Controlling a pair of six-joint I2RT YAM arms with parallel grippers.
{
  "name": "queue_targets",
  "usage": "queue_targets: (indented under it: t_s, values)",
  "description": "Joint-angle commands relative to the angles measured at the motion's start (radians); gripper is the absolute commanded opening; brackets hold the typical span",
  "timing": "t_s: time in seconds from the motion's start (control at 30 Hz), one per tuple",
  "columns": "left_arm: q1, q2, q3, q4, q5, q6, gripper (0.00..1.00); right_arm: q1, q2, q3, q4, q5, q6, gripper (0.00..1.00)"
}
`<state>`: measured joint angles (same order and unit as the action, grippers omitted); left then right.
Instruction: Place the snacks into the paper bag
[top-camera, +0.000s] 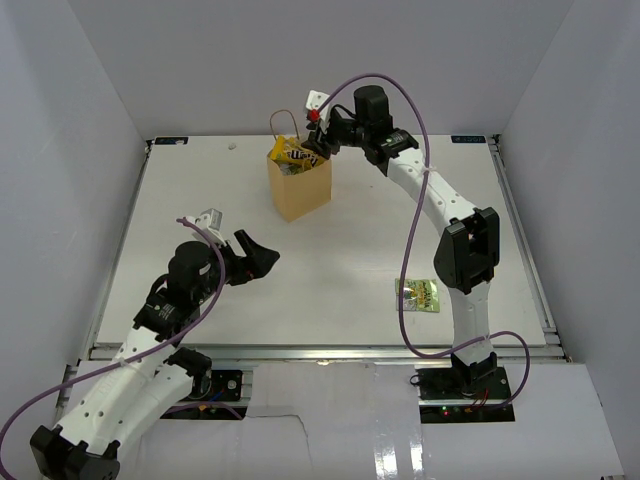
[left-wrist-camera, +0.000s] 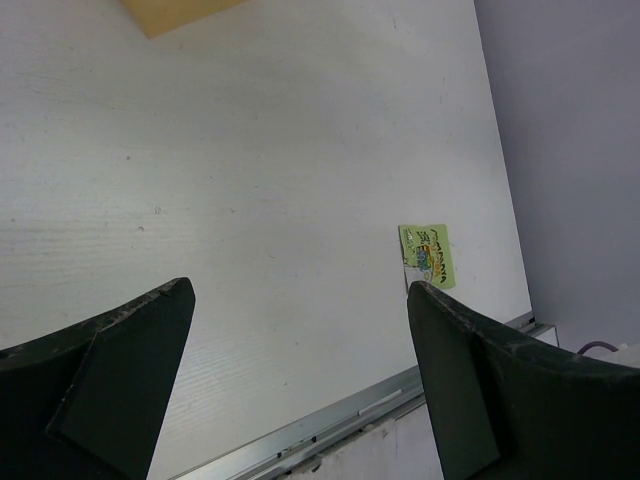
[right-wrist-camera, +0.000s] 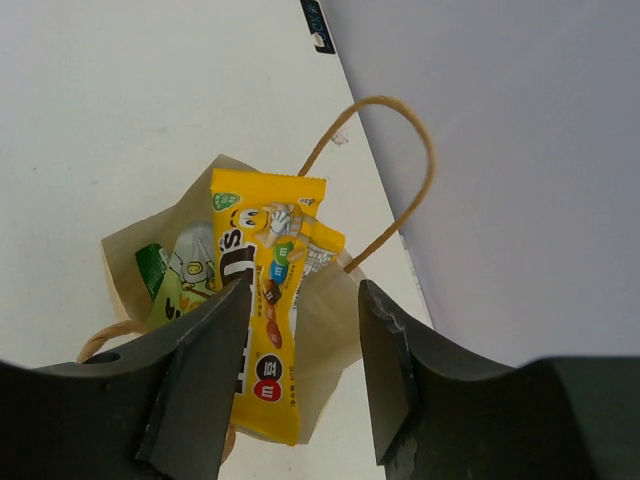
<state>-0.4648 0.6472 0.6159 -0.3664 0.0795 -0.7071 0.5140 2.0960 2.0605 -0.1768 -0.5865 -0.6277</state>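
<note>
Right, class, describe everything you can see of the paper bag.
The paper bag is small, tan kraft paper, with thin looped twine handles. It stands upright on the white table toward the far edge, mouth open. A yellow candy packet pokes out of it beside green packets; the right gripper hangs open just above.

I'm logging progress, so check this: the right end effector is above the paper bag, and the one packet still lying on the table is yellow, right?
Not quite. The packet lying on the table is green with yellow print, not yellow, as the left wrist view shows. The right end effector is indeed above the paper bag.
</note>
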Motion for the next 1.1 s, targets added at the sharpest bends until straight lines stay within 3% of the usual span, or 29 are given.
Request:
queue_targets:
  t_s: [0.0,0.2,0.37,0.53,0.6,0.63,0.7,0.73,0.77,0.8,0.9,1.07]
  values:
    - [0.002,-0.001,0.001,0.012,0.019,0.006,0.98,0.004,-0.017,0.047,0.034,-0.01,0.025,0.55]
    - [0.002,0.005,0.002,0.02,0.034,0.011,0.98,-0.003,-0.036,0.072,0.042,-0.013,0.066,0.55]
    - [0.002,0.0,0.001,0.021,0.052,0.018,0.98,-0.084,-0.119,0.078,0.063,-0.039,0.249,0.53]
    - [0.002,-0.011,-0.027,0.041,0.071,0.012,0.98,-0.201,-0.287,-0.097,0.009,-0.134,0.335,0.56]
    - [0.002,-0.009,-0.033,0.046,0.074,0.008,0.98,-0.262,-0.335,-0.218,-0.071,-0.191,0.283,0.61]
    - [0.002,-0.011,-0.039,0.053,0.078,0.008,0.98,-0.282,-0.379,-0.261,-0.193,-0.276,0.243,0.64]
    - [0.002,-0.008,-0.048,0.063,0.082,0.009,0.98,-0.321,-0.422,-0.391,-0.368,-0.334,0.018,0.7]
    - [0.003,-0.006,-0.05,0.067,0.085,0.008,0.98,-0.322,-0.46,-0.434,-0.471,-0.334,-0.089,0.71]
    - [0.002,0.0,-0.056,0.072,0.086,0.008,0.98,-0.321,-0.477,-0.474,-0.688,-0.329,-0.204,0.73]
    - [0.002,0.005,-0.059,0.079,0.088,0.009,0.98,-0.319,-0.491,-0.562,-0.792,-0.328,-0.418,0.75]
    - [0.003,0.032,-0.056,0.096,0.098,0.021,0.98,-0.309,-0.539,-0.746,-1.034,-0.218,-0.627,0.76]
    - [0.002,0.088,-0.039,0.122,0.126,0.037,0.98,-0.301,-0.646,-1.017,-0.899,-0.023,-0.574,0.77]
